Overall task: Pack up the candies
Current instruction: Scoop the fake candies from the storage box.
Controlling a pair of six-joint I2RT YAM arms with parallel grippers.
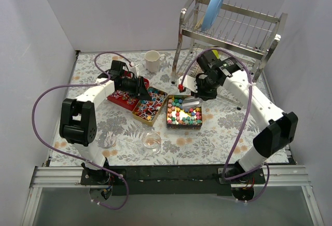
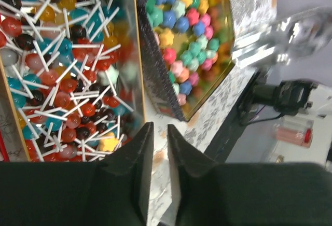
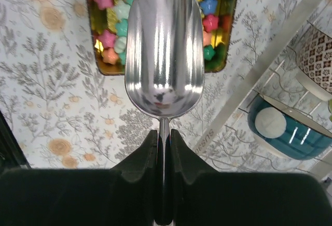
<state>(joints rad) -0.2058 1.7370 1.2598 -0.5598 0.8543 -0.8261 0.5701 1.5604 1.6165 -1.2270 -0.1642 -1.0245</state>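
Note:
Pastel star candies [image 1: 184, 116] fill a dark patterned tin [image 1: 168, 118] at the table's middle. They also show in the left wrist view [image 2: 187, 34] and the right wrist view [image 3: 111, 39]. Lollipops [image 2: 62, 70] fill a gold tray [image 1: 139, 115] left of the tin. My right gripper [image 3: 164, 131] is shut on the handle of a metal scoop [image 3: 164, 55]. The scoop is empty and hangs over the tin's far end [image 1: 191, 102]. My left gripper [image 2: 160, 126] is empty, its jaws a narrow gap apart, above the lollipop tray's far part.
A red tray [image 1: 120, 97] lies left of the gold one. A white mug [image 1: 152, 60] stands at the back. A steel dish rack [image 1: 233, 26] holds a blue plate [image 1: 213, 7]. A glass bowl [image 1: 151, 142] and another glass [image 1: 106, 140] sit near the front.

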